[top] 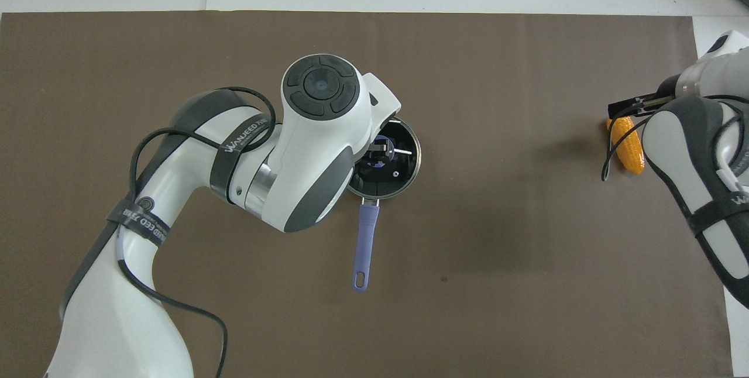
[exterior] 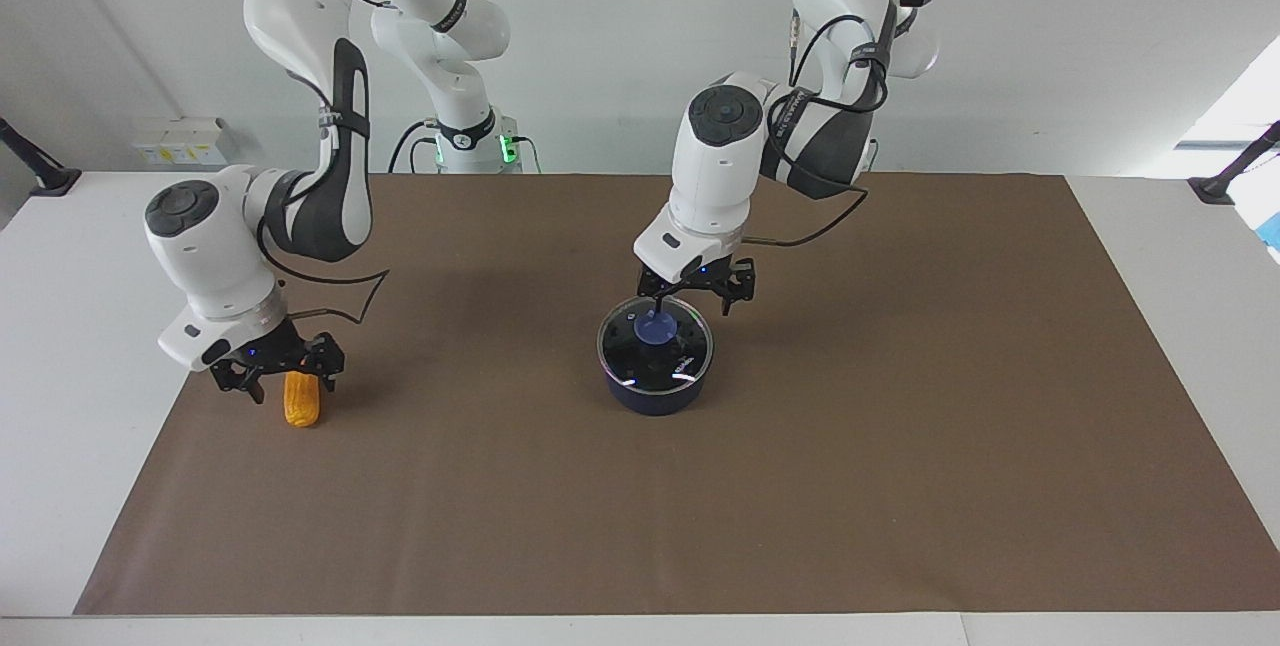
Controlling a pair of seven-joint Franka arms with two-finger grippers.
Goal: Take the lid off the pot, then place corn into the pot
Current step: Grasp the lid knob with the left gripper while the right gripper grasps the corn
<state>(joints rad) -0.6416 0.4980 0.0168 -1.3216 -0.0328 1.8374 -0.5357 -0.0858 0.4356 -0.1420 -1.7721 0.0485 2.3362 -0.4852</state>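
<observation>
Overhead only: pot handle toward robots; lid on.

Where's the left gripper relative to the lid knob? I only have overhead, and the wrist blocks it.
Observer: In the facing view the left gripper is low over the lid with its fingers spread. The knob shows just under one fingertip, not clearly between the two.
Operator: Lid seated?
Observer: Yes, it sits flat on the pot, with no gap at the rim.
Operator: Right gripper? I mostly see arm.
Observer: The right gripper is still above the corn and open, its fingers over the cob's end farther from the robots. The corn lies on the mat.
</observation>
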